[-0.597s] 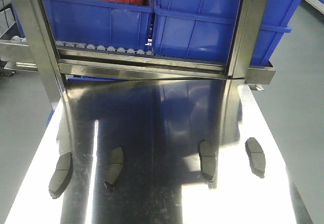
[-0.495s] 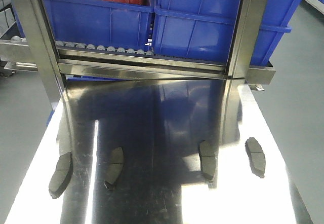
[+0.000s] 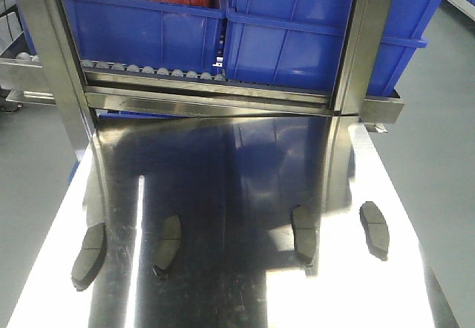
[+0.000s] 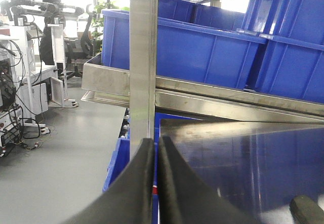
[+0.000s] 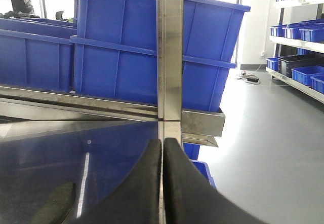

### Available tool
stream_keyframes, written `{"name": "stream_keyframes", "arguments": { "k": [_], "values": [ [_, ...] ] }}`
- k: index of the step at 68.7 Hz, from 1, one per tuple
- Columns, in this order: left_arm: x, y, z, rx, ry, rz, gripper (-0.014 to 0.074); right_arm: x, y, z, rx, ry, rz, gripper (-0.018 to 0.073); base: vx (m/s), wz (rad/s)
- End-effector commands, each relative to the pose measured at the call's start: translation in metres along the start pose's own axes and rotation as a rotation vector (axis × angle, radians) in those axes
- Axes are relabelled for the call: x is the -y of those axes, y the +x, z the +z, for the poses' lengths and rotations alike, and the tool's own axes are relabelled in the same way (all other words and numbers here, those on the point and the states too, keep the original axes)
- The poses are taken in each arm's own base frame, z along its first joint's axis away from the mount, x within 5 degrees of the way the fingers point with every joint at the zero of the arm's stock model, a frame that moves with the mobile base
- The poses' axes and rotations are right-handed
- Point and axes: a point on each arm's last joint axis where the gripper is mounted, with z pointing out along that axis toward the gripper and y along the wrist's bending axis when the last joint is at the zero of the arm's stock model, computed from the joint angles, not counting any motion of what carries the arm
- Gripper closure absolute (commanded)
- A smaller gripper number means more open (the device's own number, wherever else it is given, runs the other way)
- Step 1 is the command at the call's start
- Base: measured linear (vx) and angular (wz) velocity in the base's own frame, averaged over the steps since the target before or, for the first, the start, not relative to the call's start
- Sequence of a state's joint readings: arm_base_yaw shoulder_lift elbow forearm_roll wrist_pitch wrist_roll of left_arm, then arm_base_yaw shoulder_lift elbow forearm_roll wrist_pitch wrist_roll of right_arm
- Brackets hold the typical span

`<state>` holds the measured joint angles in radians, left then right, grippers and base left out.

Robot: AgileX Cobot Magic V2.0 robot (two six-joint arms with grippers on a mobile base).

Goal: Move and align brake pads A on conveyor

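Front view: four brake pads A (image 3: 168, 245) lie on the steel counter (image 3: 245, 172), well apart.
Left claw (image 4: 154, 144): clenched, empty.
Right claw (image 5: 162, 143): clenched, empty.
Your move: open first, grip a pad across its width (conveyor unseen).

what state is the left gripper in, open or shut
Shut. In the left wrist view, the left gripper shows its two black fingers pressed together with only a thin slit between them and nothing held.
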<state>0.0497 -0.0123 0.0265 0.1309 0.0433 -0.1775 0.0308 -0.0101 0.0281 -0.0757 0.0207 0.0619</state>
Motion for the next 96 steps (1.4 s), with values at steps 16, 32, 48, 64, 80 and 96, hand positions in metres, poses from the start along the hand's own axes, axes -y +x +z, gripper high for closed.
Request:
{"name": "stream_keyframes", "arguments": {
  "k": [16, 32, 48, 64, 80, 96],
  "values": [
    [0.001, -0.001, -0.001, 0.067, 0.013, -0.007, 0.0602, 0.000, -0.003, -0.001, 0.074, 0.003, -0.016, 0.0571, 0.00, 0.00],
    [0.001, -0.001, -0.001, 0.067, 0.013, -0.007, 0.0602, 0.000, -0.003, -0.001, 0.074, 0.003, -0.016, 0.0571, 0.00, 0.00],
    [0.001, -0.002, -0.001, 0.068, 0.013, -0.007, 0.0603, 0.000, -0.003, -0.001, 0.074, 0.003, -0.016, 0.0571, 0.00, 0.00],
    [0.002, -0.006, -0.001, 0.114, 0.021, -0.007, 0.0603, 0.000, -0.003, -0.001, 0.074, 0.003, -0.016, 0.0571, 0.00, 0.00],
    [0.002, -0.008, -0.001, 0.117, 0.021, -0.007, 0.0603, 0.000, -0.003, -0.001, 0.074, 0.003, -0.016, 0.0571, 0.00, 0.00],
    [0.003, -0.036, -0.005, 0.182, 0.023, -0.007, 0.0603, 0.000, -0.003, -0.001, 0.074, 0.003, -0.016, 0.0571, 0.00, 0.00]
  ]
}}
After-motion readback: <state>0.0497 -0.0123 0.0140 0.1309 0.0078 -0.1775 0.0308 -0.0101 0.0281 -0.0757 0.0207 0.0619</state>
